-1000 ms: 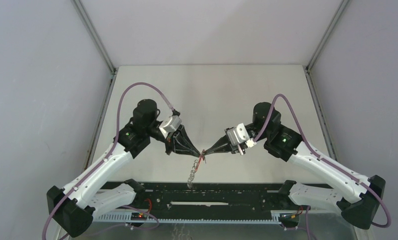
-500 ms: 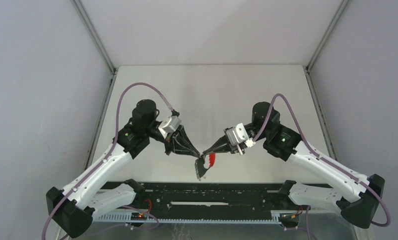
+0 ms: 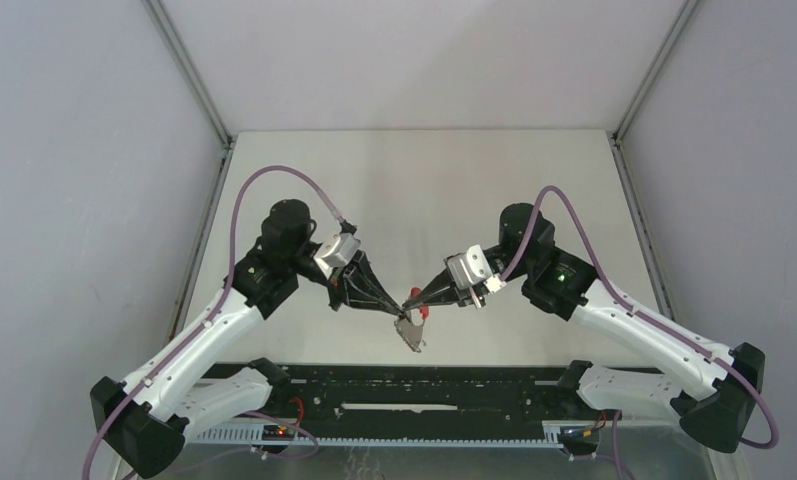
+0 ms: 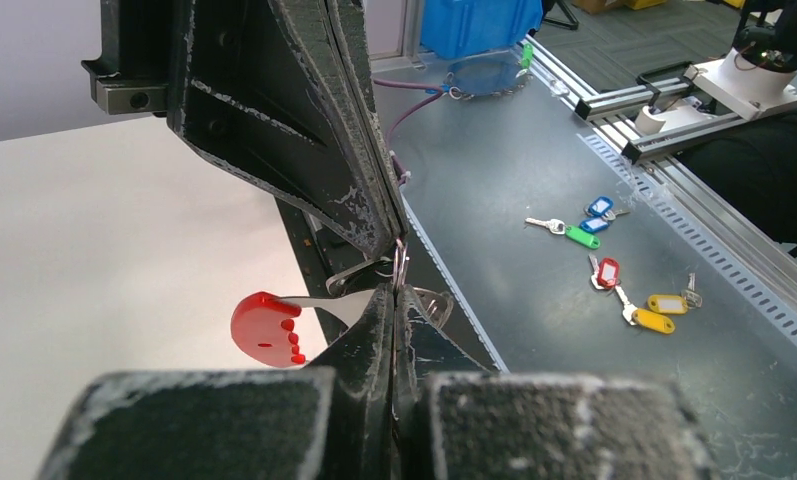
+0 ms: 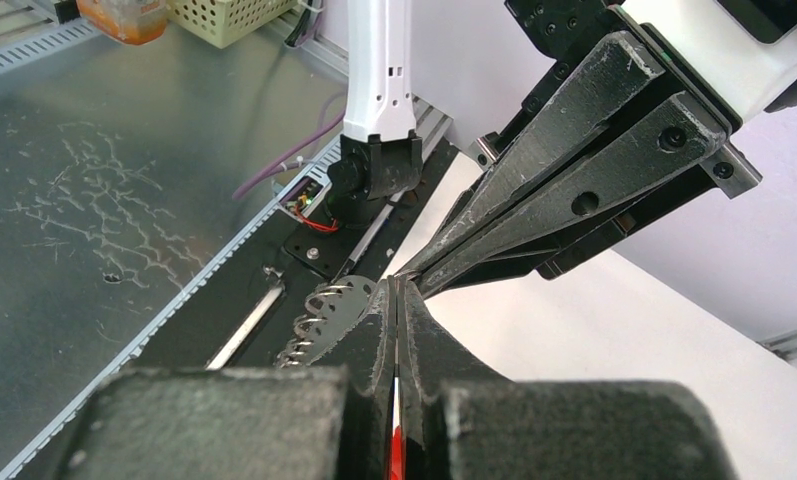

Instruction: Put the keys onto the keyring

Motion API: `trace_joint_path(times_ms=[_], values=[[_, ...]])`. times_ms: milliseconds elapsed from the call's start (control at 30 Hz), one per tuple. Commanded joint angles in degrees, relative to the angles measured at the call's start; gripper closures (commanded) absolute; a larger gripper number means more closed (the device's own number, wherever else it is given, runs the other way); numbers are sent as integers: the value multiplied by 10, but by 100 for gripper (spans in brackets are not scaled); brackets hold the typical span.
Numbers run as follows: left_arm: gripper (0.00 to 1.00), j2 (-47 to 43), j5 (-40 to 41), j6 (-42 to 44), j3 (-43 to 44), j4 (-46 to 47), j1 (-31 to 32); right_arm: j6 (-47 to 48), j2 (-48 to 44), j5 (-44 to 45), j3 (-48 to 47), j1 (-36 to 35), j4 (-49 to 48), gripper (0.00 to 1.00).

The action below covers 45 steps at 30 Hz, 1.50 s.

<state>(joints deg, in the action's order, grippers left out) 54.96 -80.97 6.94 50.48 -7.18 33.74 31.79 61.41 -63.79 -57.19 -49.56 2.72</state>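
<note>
Since a second ago the keyring (image 3: 410,332) went from hanging long and straight below the meeting tips, to swung out flat just under them. Both arms stayed about in place, with the tips kept together.

Left gripper (image 3: 398,307) jaws were fully closed. Its wrist view showed them pinching a small metal ring, with the keyring's red part sticking out to one side.

Right gripper (image 3: 417,296) jaws were closed too, with a thin red sliver showing through the gap between them, seemingly the keyring's red arc. The silver-grey stretch (image 5: 329,310) with its row of small loops dangled just beside the tips.

The whole bundle was off the table, held in the air over its near edge. The black-headed key couldn't be picked out there.

Judgement: the ring got turned mid-threading, with the key being worked against the ring at the pinch point. Couldn't tell if the key was already on.

Spare keys (image 4: 614,290) with coloured tags lay on the metal bench (image 4: 534,330), well apart from the grippers.
</note>
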Motion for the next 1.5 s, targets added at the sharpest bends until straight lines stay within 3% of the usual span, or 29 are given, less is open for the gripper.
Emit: trace_joint_path(times_ms=[0, 500, 1100, 1467], values=[[100, -13, -11, 0, 24, 25, 7, -12, 3, 2, -20, -6, -42, 100], [100, -15, -15, 4, 21, 26, 12, -49, 20, -34, -20, -3, -82, 100], [100, -10, -13, 9, 21, 27, 28, -73, 31, 3, -21, -2, -129, 100], [100, -11, -9, 6, 23, 27, 30, -58, 47, -8, -54, -4, -58, 100]])
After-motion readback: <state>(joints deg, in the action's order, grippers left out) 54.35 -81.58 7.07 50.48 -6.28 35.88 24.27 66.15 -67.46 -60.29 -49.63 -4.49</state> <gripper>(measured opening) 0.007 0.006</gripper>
